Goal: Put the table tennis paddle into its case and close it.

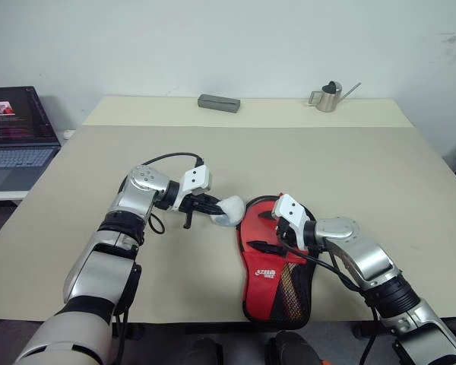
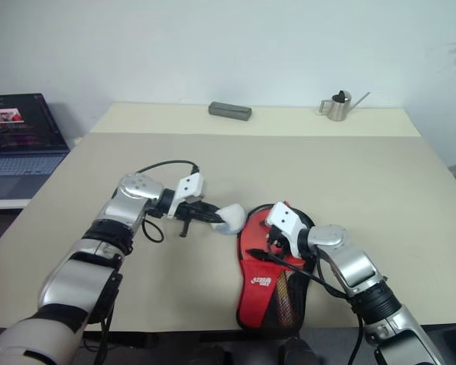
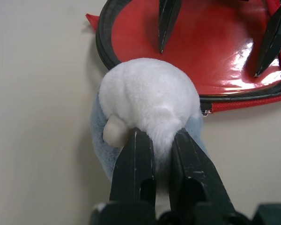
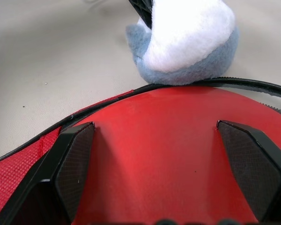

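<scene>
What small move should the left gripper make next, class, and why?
Probably lift the plush toy clear: the left gripper is shut on it, and it rests against the rim of the case. The right gripper is open over the red face.

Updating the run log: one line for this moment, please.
left gripper: shut on plush toy | right gripper: open over case | zipper: open

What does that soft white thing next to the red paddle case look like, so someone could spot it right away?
On the beige table, near the front edge, lies the red and black case. Touching its rounded top rim is a small plush toy, fluffy white above and pale blue-grey below, pinched by the left gripper. It is the one soft, fuzzy thing there.
</scene>
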